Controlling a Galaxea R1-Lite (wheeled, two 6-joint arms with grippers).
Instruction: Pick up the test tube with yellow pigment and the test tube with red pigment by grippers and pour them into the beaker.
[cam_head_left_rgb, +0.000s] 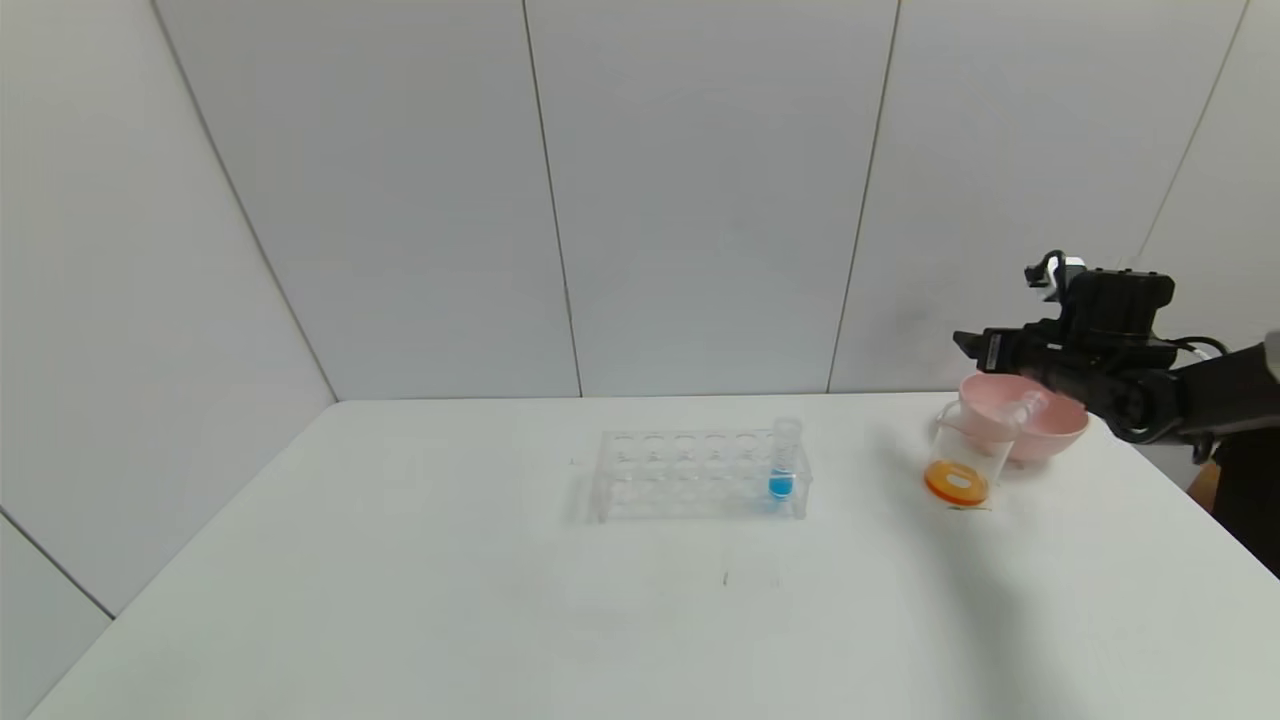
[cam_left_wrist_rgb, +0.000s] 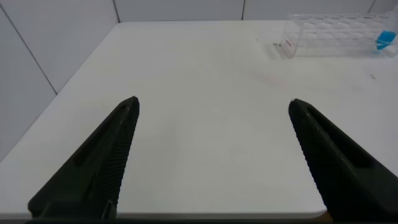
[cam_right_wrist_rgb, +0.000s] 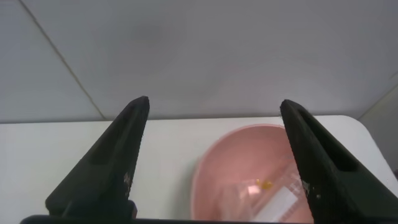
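The clear beaker (cam_head_left_rgb: 965, 455) stands on the white table at the right, with orange liquid in its bottom. Behind it, a clear tube (cam_head_left_rgb: 1026, 407) leans out of the pink bowl (cam_head_left_rgb: 1050, 430). In the right wrist view, clear tubes (cam_right_wrist_rgb: 280, 199) lie in the bowl (cam_right_wrist_rgb: 230, 162), one with a small yellow trace; I cannot tell which tube is which. No tube holds yellow or red liquid. My right gripper (cam_head_left_rgb: 975, 345) (cam_right_wrist_rgb: 214, 102) hovers above the bowl, open and empty. My left gripper (cam_left_wrist_rgb: 212, 101) is open and empty over the table's near left part, out of the head view.
A clear rack (cam_head_left_rgb: 690, 475) (cam_left_wrist_rgb: 329, 34) stands mid-table with one blue-liquid tube (cam_head_left_rgb: 783, 462) (cam_left_wrist_rgb: 385, 39) at its right end. The table edge lies close beside the bowl on the right. Grey wall panels stand behind the table.
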